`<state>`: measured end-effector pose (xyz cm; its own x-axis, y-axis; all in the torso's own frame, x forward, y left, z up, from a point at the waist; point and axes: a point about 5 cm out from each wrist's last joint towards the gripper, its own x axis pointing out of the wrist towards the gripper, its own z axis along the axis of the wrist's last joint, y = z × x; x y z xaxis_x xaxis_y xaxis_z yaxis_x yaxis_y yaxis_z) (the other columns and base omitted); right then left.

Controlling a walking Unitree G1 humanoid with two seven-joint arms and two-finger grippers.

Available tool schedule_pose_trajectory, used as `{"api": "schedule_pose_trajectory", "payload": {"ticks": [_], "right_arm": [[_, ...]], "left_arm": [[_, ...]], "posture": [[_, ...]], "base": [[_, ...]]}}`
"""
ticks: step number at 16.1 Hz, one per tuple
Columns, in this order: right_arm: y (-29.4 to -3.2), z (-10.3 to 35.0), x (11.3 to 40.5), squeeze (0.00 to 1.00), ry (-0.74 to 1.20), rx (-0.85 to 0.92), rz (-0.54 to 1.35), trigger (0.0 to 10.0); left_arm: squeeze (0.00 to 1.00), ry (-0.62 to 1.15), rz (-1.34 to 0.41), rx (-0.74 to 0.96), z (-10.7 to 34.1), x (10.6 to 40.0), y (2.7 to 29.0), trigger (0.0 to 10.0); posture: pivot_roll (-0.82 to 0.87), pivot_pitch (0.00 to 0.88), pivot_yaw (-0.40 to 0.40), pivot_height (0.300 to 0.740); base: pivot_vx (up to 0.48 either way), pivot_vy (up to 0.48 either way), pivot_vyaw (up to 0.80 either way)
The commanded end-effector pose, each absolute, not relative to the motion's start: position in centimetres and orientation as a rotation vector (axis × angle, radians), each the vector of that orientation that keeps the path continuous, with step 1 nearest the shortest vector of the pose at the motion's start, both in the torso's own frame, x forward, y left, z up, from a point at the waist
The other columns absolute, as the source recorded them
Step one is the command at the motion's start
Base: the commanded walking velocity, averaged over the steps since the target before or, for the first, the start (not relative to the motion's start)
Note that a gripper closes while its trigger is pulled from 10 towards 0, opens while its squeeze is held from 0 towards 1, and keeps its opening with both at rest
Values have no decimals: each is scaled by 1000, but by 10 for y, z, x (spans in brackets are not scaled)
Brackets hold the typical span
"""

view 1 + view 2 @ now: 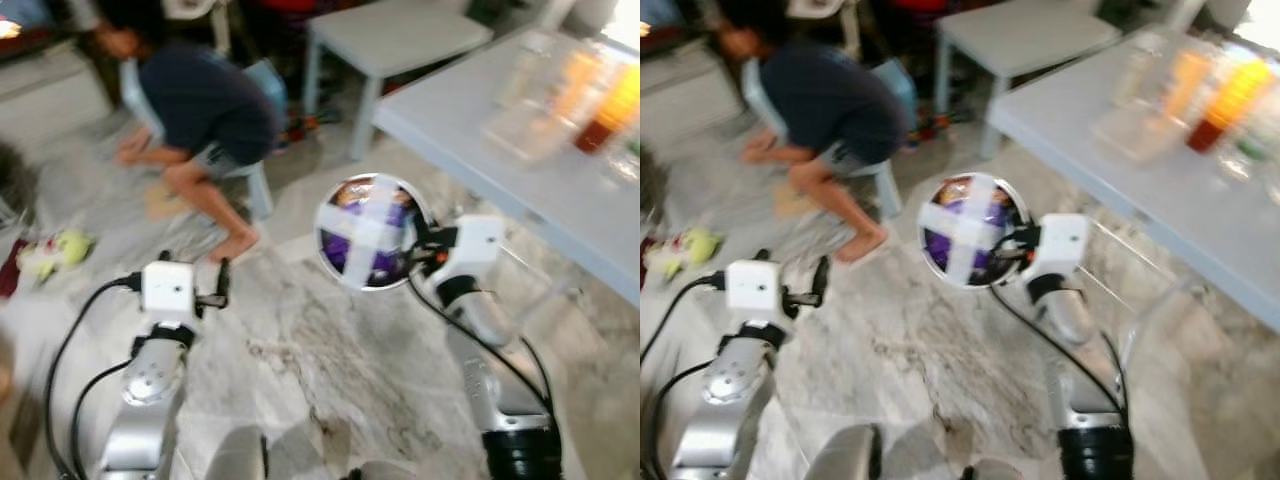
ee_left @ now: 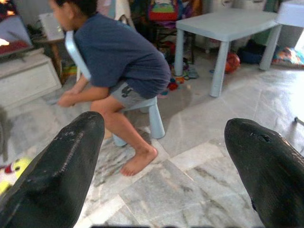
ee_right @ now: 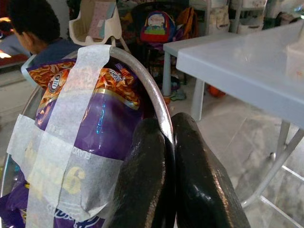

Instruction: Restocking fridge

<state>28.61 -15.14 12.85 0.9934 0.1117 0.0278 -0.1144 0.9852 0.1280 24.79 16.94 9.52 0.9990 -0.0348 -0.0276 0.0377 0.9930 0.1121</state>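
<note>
I hold the right gripper (image 3: 168, 142) with its two black fingers clamped together on the rim of the round metal bowl with a purple snack packet taped in by a white cross (image 1: 367, 232), carried in the air above the marble floor (image 1: 330, 370), just left of the near edge of the long grey table (image 1: 520, 175). The left gripper (image 2: 166, 152) hangs with its fingers well apart and empty, so I keep it low and clear. Judging the bowl to be in transit, I keep the rim pinch firm and the bowl tipped on its side, and steer wide of the person seated on the small stool (image 1: 205, 110) far left.
</note>
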Motion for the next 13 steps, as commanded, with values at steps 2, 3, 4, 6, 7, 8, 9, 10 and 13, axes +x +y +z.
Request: {"api": "schedule_pose_trajectory", "payload": {"ticks": [2,3,4,6,7,8,9,10,13], "right_arm": [[-142,133,289,0,-38,158,156,10000],[-141,133,290,0,-37,159,159,10000],[-139,134,292,0,-41,163,166,10000],[-137,136,294,0,-44,170,176,10000],[-137,135,294,0,-42,173,176,10000],[-138,134,294,0,-39,178,174,10000],[-141,133,293,0,-34,191,157,10000],[-144,133,292,0,-35,197,143,10000],[-159,127,284,0,-23,203,71,10000]], "left_arm": [[0,28,-24,131,95,249,175,10000],[0,28,-23,128,94,249,174,10000],[0,25,-21,128,95,249,174,10000],[0,19,-9,128,96,250,176,10000],[0,19,-5,129,96,250,177,10000],[0,19,-4,130,97,250,178,10000],[0,21,10,134,97,248,182,10000],[0,22,21,133,97,246,185,10000],[0,56,52,141,91,233,198,10000]], "posture": [[41,86,-91,740],[45,84,-94,740],[49,87,-96,740],[53,89,-97,740],[53,90,-96,740],[50,106,-92,740],[52,97,-86,740],[52,97,-86,740],[47,95,-63,740]], "base": [[0,0,800],[0,0,800],[0,0,800],[0,0,800],[0,0,800],[0,0,800],[0,0,800],[0,0,800],[0,0,800]]}}
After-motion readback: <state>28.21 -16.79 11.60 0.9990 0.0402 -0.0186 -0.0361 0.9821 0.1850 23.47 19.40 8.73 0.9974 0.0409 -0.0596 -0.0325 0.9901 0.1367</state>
